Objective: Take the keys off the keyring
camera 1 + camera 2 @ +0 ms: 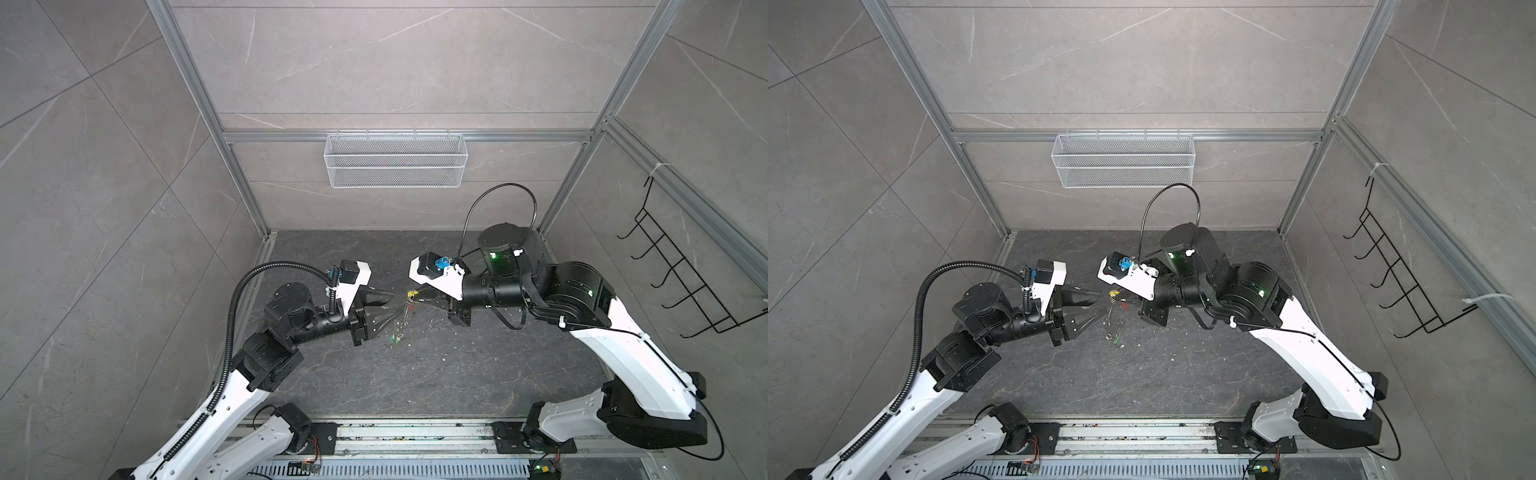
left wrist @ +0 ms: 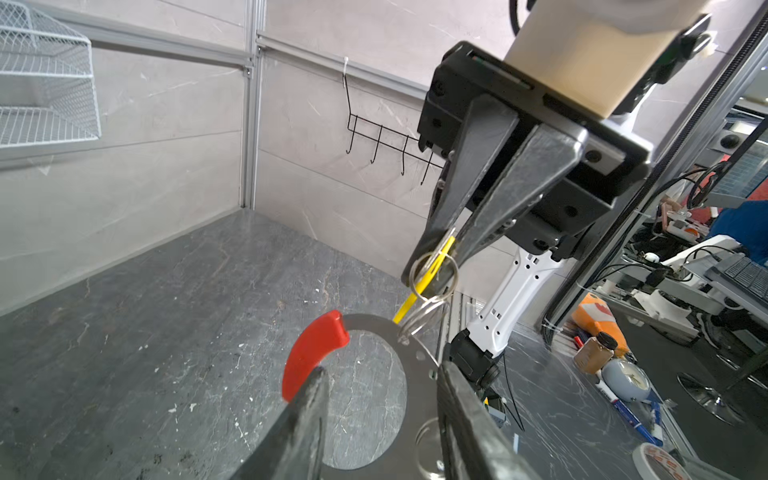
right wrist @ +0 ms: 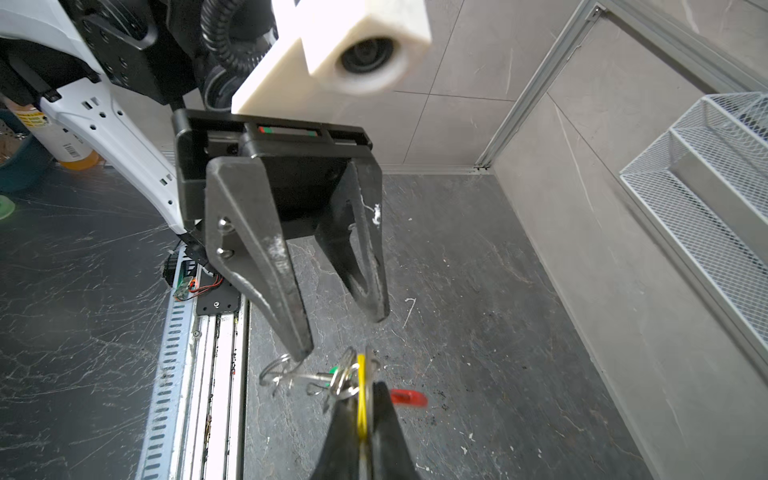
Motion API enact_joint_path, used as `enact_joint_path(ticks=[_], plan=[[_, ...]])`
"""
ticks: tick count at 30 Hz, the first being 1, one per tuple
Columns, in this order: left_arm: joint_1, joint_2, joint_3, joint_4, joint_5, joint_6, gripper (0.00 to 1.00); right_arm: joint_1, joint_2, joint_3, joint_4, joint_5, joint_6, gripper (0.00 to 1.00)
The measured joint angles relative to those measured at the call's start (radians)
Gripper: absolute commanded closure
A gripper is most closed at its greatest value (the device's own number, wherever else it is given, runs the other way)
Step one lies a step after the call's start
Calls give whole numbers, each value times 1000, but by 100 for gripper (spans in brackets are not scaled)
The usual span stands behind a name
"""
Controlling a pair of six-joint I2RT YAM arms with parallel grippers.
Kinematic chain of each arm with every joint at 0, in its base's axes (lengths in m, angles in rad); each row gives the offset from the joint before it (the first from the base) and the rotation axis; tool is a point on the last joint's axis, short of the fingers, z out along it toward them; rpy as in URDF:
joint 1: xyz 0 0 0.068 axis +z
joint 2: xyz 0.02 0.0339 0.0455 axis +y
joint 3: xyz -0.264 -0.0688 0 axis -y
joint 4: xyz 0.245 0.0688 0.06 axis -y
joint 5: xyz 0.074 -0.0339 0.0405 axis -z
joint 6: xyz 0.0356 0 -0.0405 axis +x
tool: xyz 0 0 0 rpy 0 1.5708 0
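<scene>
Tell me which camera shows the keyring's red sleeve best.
Left wrist: the red sleeve is large and sharp, its lower end behind a gripper finger. Right wrist shows a blurred red sliver; both top views show only a speck.

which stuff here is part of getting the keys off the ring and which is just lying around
For the job:
keyring
its red sleeve
yellow tag, pinched in the right hand
green tag
left hand, open

Just lying about:
basket
hook rack
bottle
tape roll
</scene>
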Motion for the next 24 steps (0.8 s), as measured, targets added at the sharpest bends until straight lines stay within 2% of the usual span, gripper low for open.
enact_joint_path(ticks=[10, 14, 18, 22, 24], plan=[[0, 48, 0, 104, 64, -6, 55, -50, -4, -19, 8, -116, 15, 100], [0, 78, 0, 105, 87, -17, 64, -55, -4, -25, 14, -139, 18, 100], [0, 87, 0, 127, 111, -31, 80, -61, -5, -32, 25, -148, 19, 100], [0, 95, 0, 152, 140, -48, 81, -68, -5, -37, 31, -153, 26, 100], [0, 95, 0, 156, 155, -59, 86, -71, -5, -39, 32, -156, 26, 100]])
